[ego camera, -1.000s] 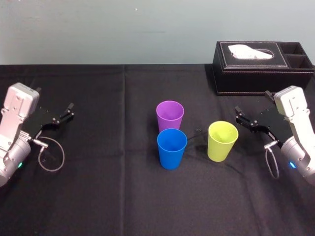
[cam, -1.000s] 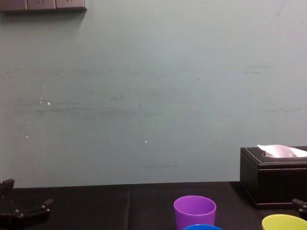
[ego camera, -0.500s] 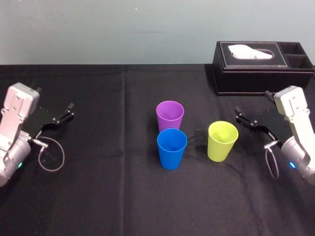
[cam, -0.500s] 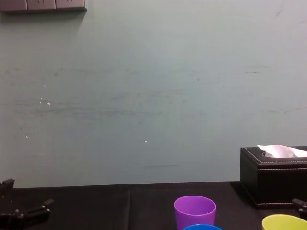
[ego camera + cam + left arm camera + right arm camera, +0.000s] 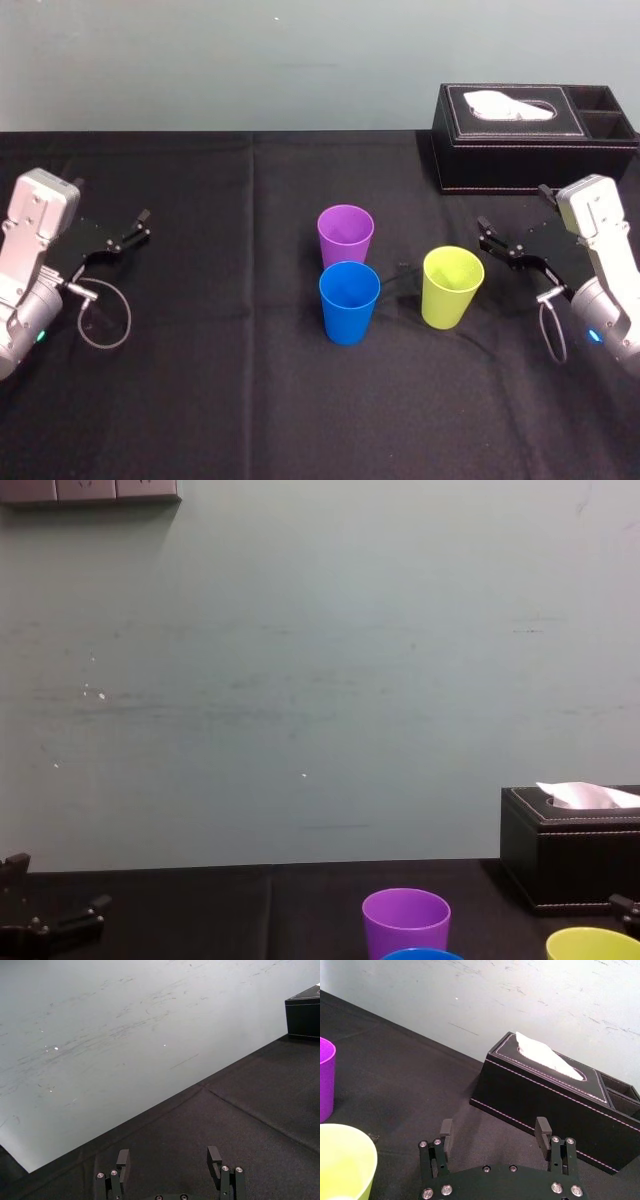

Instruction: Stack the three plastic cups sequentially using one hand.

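While three cups stand unnested, right gripper, spread, faces tissue box, yellow cup probably first pick; left gripper idle, spread.

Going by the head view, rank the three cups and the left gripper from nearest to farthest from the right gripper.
From the right gripper, at the table's right side:
1. yellow-green cup, just to its left, on the right of the group.
2. purple cup and blue cup, at the centre, purple behind blue: too close to call.
3. left gripper, parked at the far left.
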`<state>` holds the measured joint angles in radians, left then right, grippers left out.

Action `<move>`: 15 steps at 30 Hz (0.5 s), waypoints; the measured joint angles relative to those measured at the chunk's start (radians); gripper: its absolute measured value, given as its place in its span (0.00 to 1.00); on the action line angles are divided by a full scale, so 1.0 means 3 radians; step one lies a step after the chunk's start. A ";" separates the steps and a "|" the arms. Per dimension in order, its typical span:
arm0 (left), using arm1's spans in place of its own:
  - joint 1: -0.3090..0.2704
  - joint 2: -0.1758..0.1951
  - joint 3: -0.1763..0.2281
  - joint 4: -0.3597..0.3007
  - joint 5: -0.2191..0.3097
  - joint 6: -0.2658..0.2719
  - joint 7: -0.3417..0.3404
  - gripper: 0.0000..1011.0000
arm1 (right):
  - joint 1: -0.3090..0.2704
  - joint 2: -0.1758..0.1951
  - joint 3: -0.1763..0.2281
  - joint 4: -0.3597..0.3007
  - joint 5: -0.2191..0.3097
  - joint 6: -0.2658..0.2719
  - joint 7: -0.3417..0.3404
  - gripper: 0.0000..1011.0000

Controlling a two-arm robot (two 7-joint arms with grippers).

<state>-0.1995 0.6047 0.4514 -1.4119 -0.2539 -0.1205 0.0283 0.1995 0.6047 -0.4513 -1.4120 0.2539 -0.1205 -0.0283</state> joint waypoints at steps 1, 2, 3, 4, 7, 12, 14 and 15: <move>0.0000 0.0000 0.0000 0.0000 0.0000 0.0000 0.0000 1.00 | 0.0000 0.0000 0.0000 0.0000 0.0000 0.0000 0.0000 0.99; 0.0000 0.0000 0.0000 0.0000 0.0000 0.0000 0.0000 1.00 | 0.0000 0.0000 0.0000 0.0000 0.0000 0.0000 0.0000 0.99; 0.0000 0.0000 0.0000 0.0000 0.0000 0.0000 0.0000 1.00 | 0.0000 0.0000 0.0000 0.0000 0.0000 0.0000 0.0000 0.99; 0.0000 0.0000 0.0000 0.0000 0.0000 0.0000 0.0000 1.00 | 0.0000 0.0000 0.0000 0.0000 0.0000 0.0000 0.0000 0.99; 0.0000 0.0000 0.0000 0.0000 0.0000 0.0000 0.0000 1.00 | 0.0000 0.0000 0.0000 0.0000 0.0000 0.0000 0.0000 0.99; 0.0000 0.0000 0.0000 0.0000 0.0000 0.0000 0.0000 1.00 | 0.0000 0.0000 0.0000 0.0000 0.0000 0.0000 0.0000 0.99; 0.0000 0.0000 0.0000 0.0000 0.0000 0.0000 0.0000 1.00 | 0.0000 0.0000 0.0000 0.0000 0.0000 0.0000 0.0000 0.99; 0.0000 0.0000 0.0000 0.0000 0.0000 0.0000 0.0000 1.00 | 0.0000 0.0000 0.0000 0.0000 0.0000 0.0000 0.0000 0.99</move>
<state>-0.1995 0.6047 0.4514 -1.4120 -0.2539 -0.1205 0.0283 0.1995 0.6047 -0.4514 -1.4120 0.2539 -0.1205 -0.0283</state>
